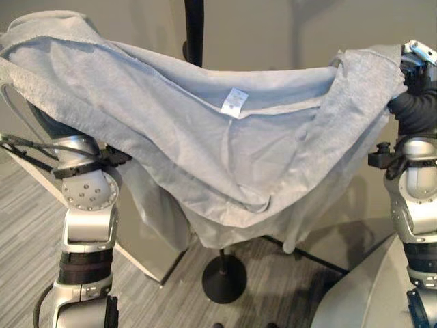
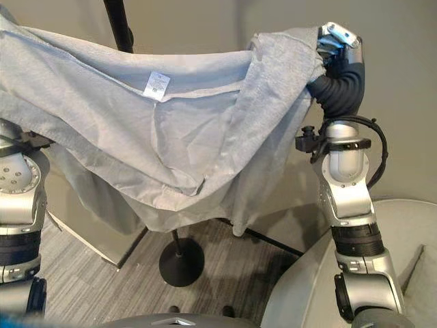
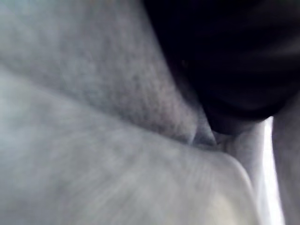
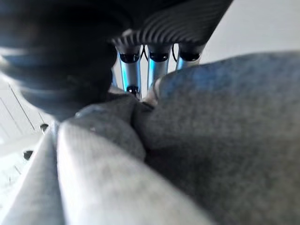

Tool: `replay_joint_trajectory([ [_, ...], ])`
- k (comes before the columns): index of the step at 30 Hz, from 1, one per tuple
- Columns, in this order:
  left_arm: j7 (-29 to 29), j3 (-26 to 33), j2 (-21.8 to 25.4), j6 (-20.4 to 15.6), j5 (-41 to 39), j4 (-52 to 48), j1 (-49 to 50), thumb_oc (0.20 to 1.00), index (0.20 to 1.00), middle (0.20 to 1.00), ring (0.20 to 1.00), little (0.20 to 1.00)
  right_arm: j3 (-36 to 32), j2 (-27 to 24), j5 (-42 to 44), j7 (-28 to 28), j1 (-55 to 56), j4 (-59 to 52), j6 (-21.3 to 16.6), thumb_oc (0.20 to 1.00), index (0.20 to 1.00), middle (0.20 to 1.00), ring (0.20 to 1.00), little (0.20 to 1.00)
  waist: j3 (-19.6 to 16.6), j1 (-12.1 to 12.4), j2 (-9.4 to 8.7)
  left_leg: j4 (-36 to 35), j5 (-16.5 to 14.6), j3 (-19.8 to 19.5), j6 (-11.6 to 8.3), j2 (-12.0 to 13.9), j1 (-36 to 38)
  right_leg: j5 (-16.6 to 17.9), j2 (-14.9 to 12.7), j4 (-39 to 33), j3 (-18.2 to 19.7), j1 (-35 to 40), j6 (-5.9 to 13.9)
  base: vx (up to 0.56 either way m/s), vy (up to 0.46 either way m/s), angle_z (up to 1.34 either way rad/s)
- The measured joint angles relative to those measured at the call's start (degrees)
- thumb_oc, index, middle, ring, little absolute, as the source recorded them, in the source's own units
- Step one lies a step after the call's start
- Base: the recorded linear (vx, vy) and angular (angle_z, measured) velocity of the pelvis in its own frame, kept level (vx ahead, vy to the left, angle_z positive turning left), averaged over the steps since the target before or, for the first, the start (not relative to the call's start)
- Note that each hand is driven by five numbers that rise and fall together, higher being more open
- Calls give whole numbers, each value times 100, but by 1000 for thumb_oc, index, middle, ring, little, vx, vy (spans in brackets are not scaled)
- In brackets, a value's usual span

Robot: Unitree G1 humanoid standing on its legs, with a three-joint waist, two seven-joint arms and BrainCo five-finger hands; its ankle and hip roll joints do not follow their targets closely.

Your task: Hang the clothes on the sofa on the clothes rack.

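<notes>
A large grey garment [image 1: 205,137] hangs spread between my two raised arms, sagging in the middle, with a white label [image 1: 234,101] at its collar. My right hand [image 2: 338,37] is up at the right, shut on the garment's bunched edge; the right wrist view shows its fingers [image 4: 131,70] sunk into the folds. At the upper left my left hand [image 3: 234,56] is buried under the cloth. The clothes rack's black pole [image 1: 194,27] rises just behind the garment, and its round black base [image 1: 224,279] stands on the floor below.
A pale grey sofa [image 2: 410,225] curves in at the lower right. A light panel [image 1: 147,246] leans at the lower left beside the rack base. A thin black bar [image 1: 300,253] runs low across the striped carpet behind the base.
</notes>
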Motion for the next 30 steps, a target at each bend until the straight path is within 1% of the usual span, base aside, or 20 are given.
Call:
replay_joint_trajectory([
  [1, 42, -198, 128, 0, -2, 271, -205, 200, 200, 200, 200, 200, 197, -151, -5, -64, -213, 222, 43, 200, 200, 200, 200, 200, 0, -9, -1, 0, 0, 4, 0, -1, 20, 1, 0, 1, 2, 17, 0, 0, 0, 0],
  [2, 47, -533, 362, 77, 4, 713, -559, 200, 200, 200, 200, 200, 535, -418, -23, -75, -571, 587, 144, 200, 200, 200, 200, 200, 1, -6, -5, 0, 1, 3, 1, 0, 43, 0, 0, 1, 2, 41, 2, 0, 0, 0],
  [3, 26, -755, 527, 170, 5, 982, -787, 200, 200, 200, 200, 200, 710, -558, -35, -59, -799, 804, 224, 200, 200, 200, 200, 200, -4, -6, -10, -1, 0, 1, 0, 0, 65, -2, 0, -3, 1, 62, 4, 0, 0, 0],
  [4, 26, -779, 559, 199, 4, 1020, -833, 200, 200, 200, 200, 200, 718, -559, -34, -66, -871, 847, 247, 200, 200, 200, 200, 200, -4, -9, -11, -1, -2, 4, -1, 0, 74, -4, 0, -3, 3, 68, 7, 0, 0, 0],
  [5, 56, -914, 680, 204, 5, 1140, -915, 200, 200, 200, 200, 200, 876, -644, -34, -124, -1052, 1012, 271, 200, 200, 200, 200, 200, -4, -21, -10, -1, -2, 8, -2, 0, 77, -5, -1, -2, 4, 69, 7, 0, 0, 0],
  [7, 4, -1513, 1074, 265, 60, 1678, -1309, 200, 200, 200, 200, 200, 1527, -1078, -44, -139, -1611, 1632, 416, 200, 200, 200, 200, 200, -3, -15, -17, 0, -2, 5, -2, 0, 75, -5, -1, -3, -4, 68, 8, -42, 4, 1],
  [8, 4, -1667, 1142, 293, 85, 1802, -1388, 200, 200, 200, 200, 200, 1712, -1145, -40, -146, -1781, 1837, 436, 200, 200, 200, 200, 200, -3, -13, -20, 0, -2, 5, -2, 0, 74, -5, -1, -2, -6, 66, 8, -52, 5, 1],
  [9, 3, -1957, 1200, 336, 141, 2065, -1568, 200, 200, 200, 200, 200, 2086, -1180, -39, -148, -2109, 2272, 476, 200, 200, 200, 200, 200, -4, -14, -25, 0, -1, 5, -2, 0, 74, -5, -1, -2, -9, 66, 8, 0, 0, 0],
  [10, -10, -2305, 1221, 358, 199, 2368, -1783, 200, 200, 200, 200, 200, 2424, -1153, -38, -141, -2417, 2710, 544, 200, 200, 200, 200, 200, 0, -6, -41, 0, 1, 2, -1, 0, 68, -5, -1, -2, -14, 63, 8, -44, 5, 2],
  [11, -17, -2533, 1201, 381, 220, 2539, -1915, 200, 200, 200, 200, 200, 2586, -1079, -38, -137, -2586, 3002, 595, 200, 200, 200, 200, 200, 1, -8, -57, 0, 2, 0, -1, 1, 58, -5, -1, -2, -16, 54, 8, 0, 0, 0],
  [13, -51, -2740, 1179, 390, 223, 2572, -1937, 200, 200, 200, 200, 200, 2762, -1006, -41, -109, -2705, 3190, 648, 200, 200, 200, 200, 200, -2, -7, -82, 1, 4, -2, 1, 1, -3, -3, -1, 0, -24, 0, 8, -47, 0, 1],
  [15, -113, -2970, 1183, 429, 250, 2726, -1967, 200, 200, 200, 200, 200, 3065, -908, -45, -64, -2850, 3578, 698, 200, 200, 200, 200, 200, 15, -9, -113, 25, 42, 2, 53, 1, -33, 16, -1, 9, -43, -30, 0, -52, -3, 0],
  [16, -134, -3170, 1176, 451, 254, 2932, -2062, 200, 200, 200, 200, 200, 3322, -845, -47, -48, -2982, 3855, 709, 200, 200, 200, 200, 200, 8, -14, -124, 29, 42, -3, 52, 1, -27, 33, -1, 15, -50, -21, -20, -28, 0, 5],
  [18, -271, -3635, 1010, 507, 265, 3462, -2186, 200, 200, 200, 200, 200, 3700, -518, -239, 70, -3121, 4582, 870, 200, 200, 200, 200, 200, 21, -8, -149, 30, 43, -13, 52, 0, -49, 35, -2, 13, -67, -37, -21, -50, 4, 5],
  [19, -289, -3734, 999, 517, 264, 3577, -2187, 200, 200, 200, 200, 200, 3825, -474, -270, 96, -3121, 4681, 892, 200, 200, 200, 200, 200, 24, -8, -155, 30, 44, -19, 53, 0, -66, 33, -2, 14, -76, -53, -19, -56, 3, 4],
  [21, -400, -4042, 777, 604, 265, 4015, -2312, 200, 200, 200, 200, 200, 4054, -89, -412, 217, -3151, 5243, 1062, 200, 200, 200, 200, 200, 33, 3, -164, 30, 49, -33, 57, -2, -146, 34, -2, 27, -101, -127, -18, -52, 1, 5],
  [23, -404, -4033, 724, 609, 265, 4022, -2318, 200, 200, 200, 200, 200, 4065, 111, -511, 234, -3147, 5338, 1080, 200, 200, 200, 200, 200, 44, -3, -159, 30, 49, -42, 57, -1, -201, 33, -2, 27, -112, -177, -17, -42, 6, 2],
  [24, -405, -4038, 616, 611, 268, 4138, -2325, 200, 200, 200, 200, 200, 4129, 230, -733, 247, -3146, 5350, 1104, 200, 200, 200, 200, 200, 49, -2, -155, 30, 49, -45, 57, -2, -218, 34, -2, 27, -118, -194, -17, 0, 0, 0],
  [27, -414, -4021, 584, 622, 275, 4172, -2324, 200, 200, 200, 200, 200, 4242, 252, -954, 303, -3146, 5277, 1104, 200, 200, 200, 200, 200, 60, -2, -161, 30, 48, -46, 55, -1, -222, 26, -2, 24, -130, -195, -8, 0, 0, 0],
  [30, -413, -4011, 585, 622, 275, 4175, -2323, 200, 200, 200, 200, 200, 4241, 247, -978, 302, -3147, 5261, 1104, 200, 200, 200, 200, 200, 72, 12, -169, 29, 46, -50, 53, -2, -223, 17, -2, 23, -141, -191, 6, 0, 0, 0],
])
